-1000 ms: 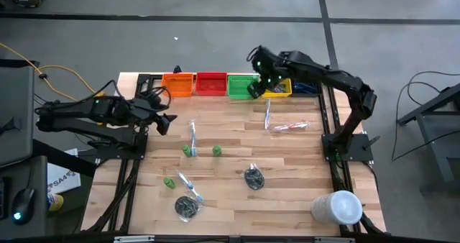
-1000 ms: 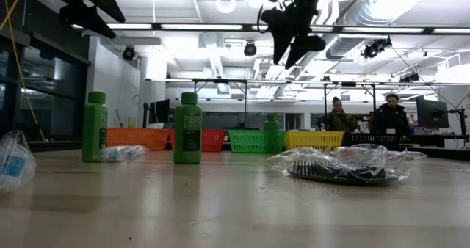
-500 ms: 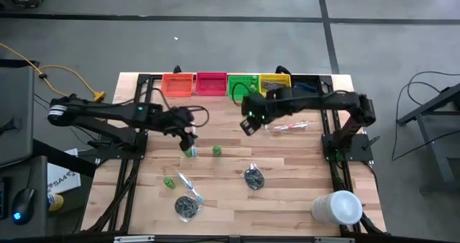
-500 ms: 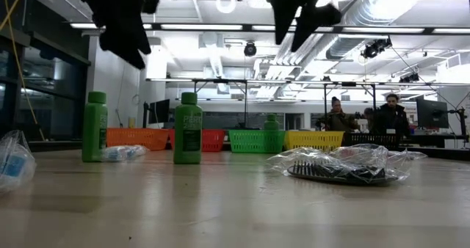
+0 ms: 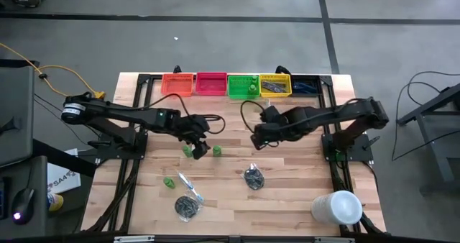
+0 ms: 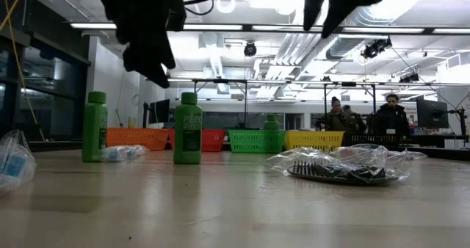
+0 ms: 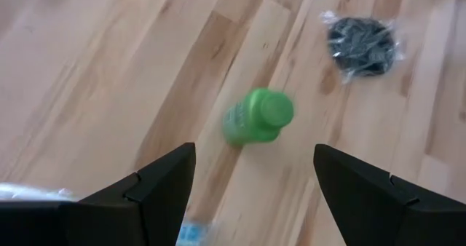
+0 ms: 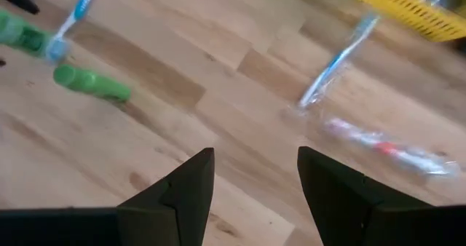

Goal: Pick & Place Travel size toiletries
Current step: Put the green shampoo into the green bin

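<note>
While the left end effector [image 5: 202, 144] hangs released over the desk [image 5: 287, 193], a green bottle [image 7: 256, 117] stands just beyond its spread fingers [image 7: 156, 184]. Farther right, the right end effector [image 5: 257, 139] (also released, holding nothing) hovers mid-desk, with a wrapped toothbrush [image 8: 341, 60] lying ahead of it.

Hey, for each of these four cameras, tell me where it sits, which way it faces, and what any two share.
High: overhead, straight down on table; both arms show.
Low: tabletop height, level toward bins and room; arms hang from above.
Left wrist: on left arm, down at green bottle; its open jaws show.
Right wrist: on right arm, down at toothbrush; its open jaws show.
Shared: the left wrist's bottle also shows in high.
</note>
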Robot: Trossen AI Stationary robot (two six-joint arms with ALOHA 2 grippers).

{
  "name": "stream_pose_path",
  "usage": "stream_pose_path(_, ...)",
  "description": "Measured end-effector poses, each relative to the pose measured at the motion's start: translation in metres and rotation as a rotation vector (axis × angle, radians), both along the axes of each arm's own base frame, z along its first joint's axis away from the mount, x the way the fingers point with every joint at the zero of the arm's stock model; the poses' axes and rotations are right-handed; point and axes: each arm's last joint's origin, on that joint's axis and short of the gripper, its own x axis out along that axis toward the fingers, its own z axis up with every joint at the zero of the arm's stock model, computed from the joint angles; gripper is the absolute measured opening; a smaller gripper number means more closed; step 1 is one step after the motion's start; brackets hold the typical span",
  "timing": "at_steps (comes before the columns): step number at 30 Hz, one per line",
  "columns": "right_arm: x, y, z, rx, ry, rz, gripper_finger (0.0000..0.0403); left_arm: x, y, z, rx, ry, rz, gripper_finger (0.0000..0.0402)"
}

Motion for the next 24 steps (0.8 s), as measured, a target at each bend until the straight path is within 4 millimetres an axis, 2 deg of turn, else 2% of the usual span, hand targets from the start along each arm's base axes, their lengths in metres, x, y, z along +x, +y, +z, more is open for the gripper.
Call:
stream_pose_path(5,-0.025,0.0,-0.013,0.06,-0.132,0.053,0.0192,0.002,0.0,0.006,0.029,-0.02,-0.007,0.028)
stream_pose_path(12,-0.044,0.001,-0.04,0.15,-0.336,0.259,0.0192,0.005,0.0,0.005,0.032,-0.018,-0.012,0.028)
stream_pose_path(19,-0.064,-0.002,-0.061,0.14,-0.319,0.343,0.0192,0.018,0.0,-0.005,0.043,-0.023,-0.027,0.028)
stream_pose_path(24,-0.079,-0.004,-0.08,0.151,-0.398,0.411,0.0192,0.021,0.0,-0.011,0.041,-0.003,-0.029,0.028)
